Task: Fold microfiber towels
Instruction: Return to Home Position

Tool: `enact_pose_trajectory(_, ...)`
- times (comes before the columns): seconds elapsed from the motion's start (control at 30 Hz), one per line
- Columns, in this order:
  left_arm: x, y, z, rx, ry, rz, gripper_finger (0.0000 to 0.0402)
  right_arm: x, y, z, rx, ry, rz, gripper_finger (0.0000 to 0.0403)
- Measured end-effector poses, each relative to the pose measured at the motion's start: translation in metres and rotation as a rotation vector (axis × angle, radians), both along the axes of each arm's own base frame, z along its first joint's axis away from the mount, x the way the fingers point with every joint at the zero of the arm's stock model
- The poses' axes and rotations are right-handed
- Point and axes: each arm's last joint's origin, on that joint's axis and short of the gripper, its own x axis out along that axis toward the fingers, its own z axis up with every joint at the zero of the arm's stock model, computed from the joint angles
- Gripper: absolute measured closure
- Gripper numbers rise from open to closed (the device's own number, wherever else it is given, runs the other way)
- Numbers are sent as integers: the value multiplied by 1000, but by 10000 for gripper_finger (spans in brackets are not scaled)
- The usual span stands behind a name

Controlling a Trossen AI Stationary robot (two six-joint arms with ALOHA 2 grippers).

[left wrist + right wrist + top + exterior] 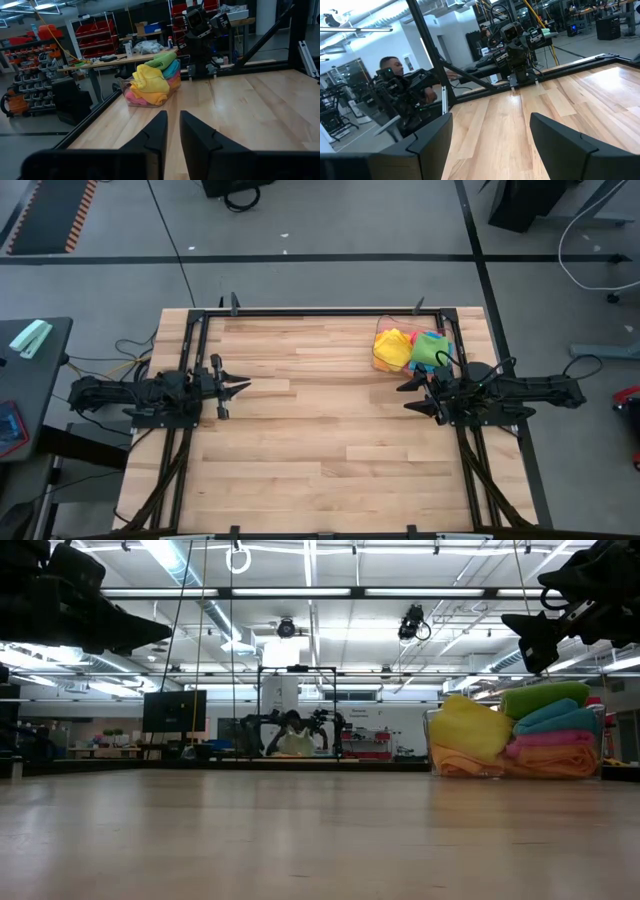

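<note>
A pile of soft bright cloths (520,735), yellow, green, blue, pink and orange, sits in a clear plastic bin (436,745) at the right edge of the wooden table (300,835).
</note>
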Motion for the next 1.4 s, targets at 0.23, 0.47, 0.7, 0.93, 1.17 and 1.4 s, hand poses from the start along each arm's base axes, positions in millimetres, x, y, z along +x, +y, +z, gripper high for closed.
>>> enact_pose_trajectory(0.23,0,0,0,0,0,0,349,0,0,0,0,0,0,128)
enact_pose_trajectory(0.47,0,0,0,0,0,0,342,0,0,0,0,-1,0,128)
enact_pose_trajectory(0.7,0,0,0,0,0,0,344,0,0,0,0,0,-1,128)
enact_pose_trajectory(0.93,0,0,0,0,0,0,350,0,0,0,0,-1,0,128)
enact_pose_trajectory(1.17,0,0,0,0,0,0,340,0,0,0,0,-1,0,128)
enact_pose_trajectory(1.4,0,0,0,0,0,0,341,0,0,0,0,-1,0,128)
